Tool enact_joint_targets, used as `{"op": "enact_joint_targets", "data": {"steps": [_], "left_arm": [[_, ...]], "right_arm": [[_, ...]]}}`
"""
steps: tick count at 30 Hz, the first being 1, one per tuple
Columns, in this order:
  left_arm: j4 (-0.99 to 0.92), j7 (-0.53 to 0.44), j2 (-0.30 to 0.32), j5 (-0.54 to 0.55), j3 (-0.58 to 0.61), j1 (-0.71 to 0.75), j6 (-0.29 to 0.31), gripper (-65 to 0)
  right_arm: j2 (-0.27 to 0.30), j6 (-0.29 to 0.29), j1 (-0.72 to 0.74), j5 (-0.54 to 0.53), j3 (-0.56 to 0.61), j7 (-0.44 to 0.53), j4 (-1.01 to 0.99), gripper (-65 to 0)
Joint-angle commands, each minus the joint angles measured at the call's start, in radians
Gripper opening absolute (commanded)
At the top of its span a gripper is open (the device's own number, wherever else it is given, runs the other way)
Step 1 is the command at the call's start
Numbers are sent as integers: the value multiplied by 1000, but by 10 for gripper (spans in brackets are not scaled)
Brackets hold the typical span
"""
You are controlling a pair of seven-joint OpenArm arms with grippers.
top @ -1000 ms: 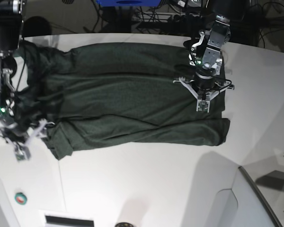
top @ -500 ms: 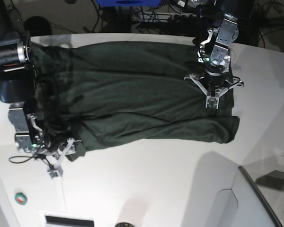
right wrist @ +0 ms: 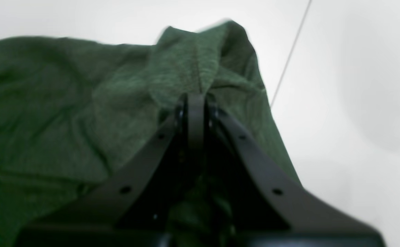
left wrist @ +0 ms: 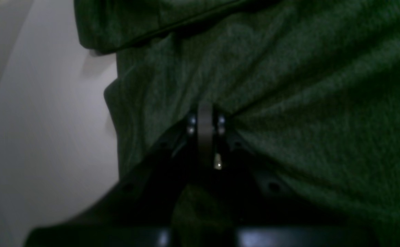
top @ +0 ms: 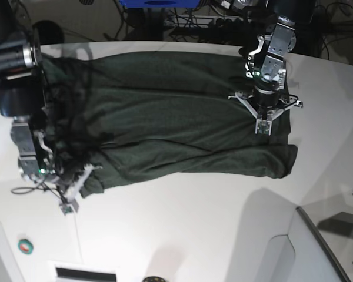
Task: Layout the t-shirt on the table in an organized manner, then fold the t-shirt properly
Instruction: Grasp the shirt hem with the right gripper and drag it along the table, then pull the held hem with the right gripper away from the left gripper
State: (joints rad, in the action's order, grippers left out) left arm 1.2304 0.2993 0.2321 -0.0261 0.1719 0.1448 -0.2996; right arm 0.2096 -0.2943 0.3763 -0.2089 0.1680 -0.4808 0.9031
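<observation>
T-shirt cloth, plain dark green, lies spread over the far half of the white table, from near its left edge to near its right edge, with the front hem line wrinkled and folded under in places. The glossy tabletop has a curved far edge and a thin dark seam line which runs toward the near edge. Behind the far edge the room is dark, with many black cables and a blue object.

At the right end of the shirt the left gripper rests on the cloth; in the left wrist view its jaws are closed together on a pinch of the fabric. At the near left corner of the shirt the right gripper has its jaws closed on a bunched edge of the cloth, seen clearly in the right wrist view.

A raised grey-white panel with a dark edge stands at the near right corner. Near the left near corner a small red and green round object sits on the table.
</observation>
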Motion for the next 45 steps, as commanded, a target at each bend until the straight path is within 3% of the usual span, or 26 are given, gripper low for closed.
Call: {"op": "enact_joint_targets", "data": {"steps": [1,7,12,20,23,27,29,31,37,45], "left_arm": [[7,8,5,2,-2,5,1,-650],[5,8,5,2,-2,9,1,-650],[9,8,5,2,-2,9,1,-650],[10,8,5,2,-2,6,1,-650],[10,8,5,2,-2,5,1,-650],[7,10,5,2,-2,3,1,-650],[7,10,5,2,-2,3,1,-650],[9,10,5,2,-2,6,1,-650],[7,10,5,2,-2,9,1,-650],[7,10,5,2,-2,9,1,-650]], "right_arm": [[15,0,-9,-4,-8,-8,73,-647],[12,-4,-264,-4,-169,-181,523,-648],[-16,-4,-489,-5,-189,-282,827,-648],[-82,-4,-748,-4,-183,-332,928,-645],[-86,-4,-782,-4,-180,-358,908,-609],[-82,-3,-781,-4,-189,-430,1017,-414],[-77,-1,-741,-1,-187,-421,1069,-363],[-75,-1,-638,2,-187,-422,1031,-365],[-66,2,-313,2,-181,-421,620,-365],[-68,2,-164,2,-178,-344,270,-368]]}}
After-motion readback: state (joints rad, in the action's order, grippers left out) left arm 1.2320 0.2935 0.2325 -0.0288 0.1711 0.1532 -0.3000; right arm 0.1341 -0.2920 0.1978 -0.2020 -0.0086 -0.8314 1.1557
